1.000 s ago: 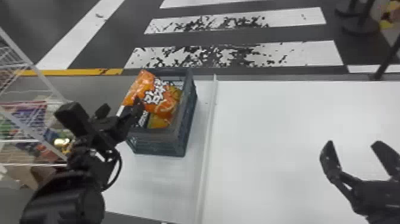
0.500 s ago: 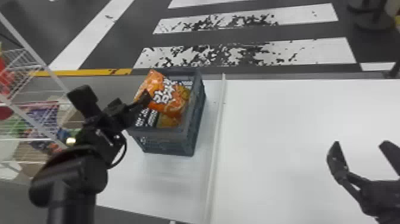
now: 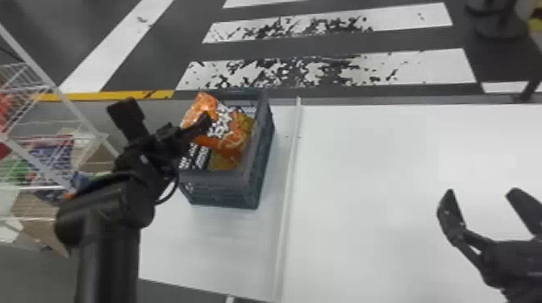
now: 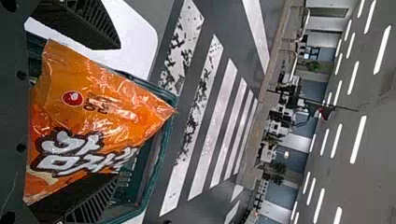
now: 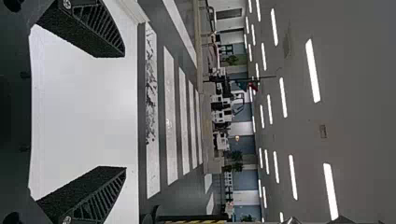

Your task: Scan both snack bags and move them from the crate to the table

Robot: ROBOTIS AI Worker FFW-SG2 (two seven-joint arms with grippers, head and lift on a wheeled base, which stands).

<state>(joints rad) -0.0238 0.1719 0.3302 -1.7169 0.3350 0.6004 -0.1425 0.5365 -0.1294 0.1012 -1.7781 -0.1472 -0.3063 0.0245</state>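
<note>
The orange snack bag (image 3: 232, 139) was held inside the grey-blue crate (image 3: 226, 187), one end propped up towards the crate's far left corner, so an edge was offered to be grasped. Beneath it, a darker printed package (image 3: 197, 157) was partly covered; it was judged to be the second snack bag, kept for later because it was pinned by the first.

The left gripper (image 3: 163, 115) was held at the crate's left side, its fingers spread wide. In the left wrist view the orange bag was framed between them, one finger to each side, presumably so it could be pinched across its width. Whether it was touched could not be told; no firm grip was seen.

The right gripper (image 3: 482, 192) was parked well to the right of the crate, nearer the robot, also opened wide with nothing held. The white table (image 3: 383, 161) was crossed just right of the crate by a raised strip (image 3: 288, 181). To the crate's left, packaged goods were stored in a white wire rack (image 3: 68, 104).

Both bags were judged yet to be moved; the fingers needed to be closed on the upper one first.
</note>
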